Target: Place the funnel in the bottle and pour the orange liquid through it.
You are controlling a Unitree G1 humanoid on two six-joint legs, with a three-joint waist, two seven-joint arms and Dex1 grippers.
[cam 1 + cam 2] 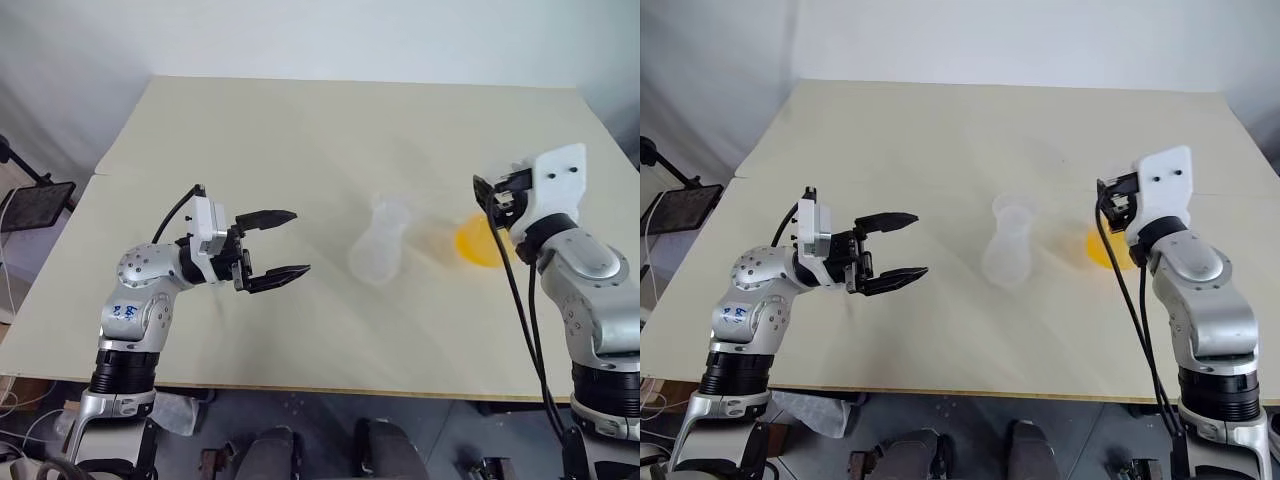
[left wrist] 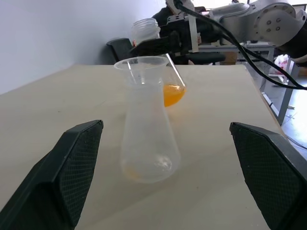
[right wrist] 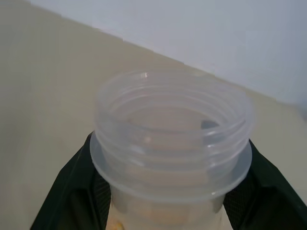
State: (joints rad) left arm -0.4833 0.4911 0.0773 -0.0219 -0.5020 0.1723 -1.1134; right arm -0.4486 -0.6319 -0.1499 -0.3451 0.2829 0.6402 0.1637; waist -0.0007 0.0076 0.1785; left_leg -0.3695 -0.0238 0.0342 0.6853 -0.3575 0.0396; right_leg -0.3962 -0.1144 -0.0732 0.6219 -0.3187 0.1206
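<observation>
Head view: conical bottle (image 1: 380,250) mid-table (image 1: 300,130) with bare tabletop around, left gripper (image 1: 280,245) spread empty beside it, right gripper (image 1: 487,200) clenched on round flask (image 2: 160,62), orange liquid (image 1: 478,243) half-hidden; left wrist: bottle stands between the fingers, funnel indistinct; right wrist: flask neck pinched, its belly cut off.

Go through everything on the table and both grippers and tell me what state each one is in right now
bottle: upright on the table, funnel seated in its mouth, nearly empty.
round flask: uncapped, held by its neck, lifted and tilted beside the bottle.
orange liquid: pooled in the round flask's belly, not pouring yet.
left gripper: open, empty, aimed at the bottle.
right gripper: shut on the round flask.
</observation>
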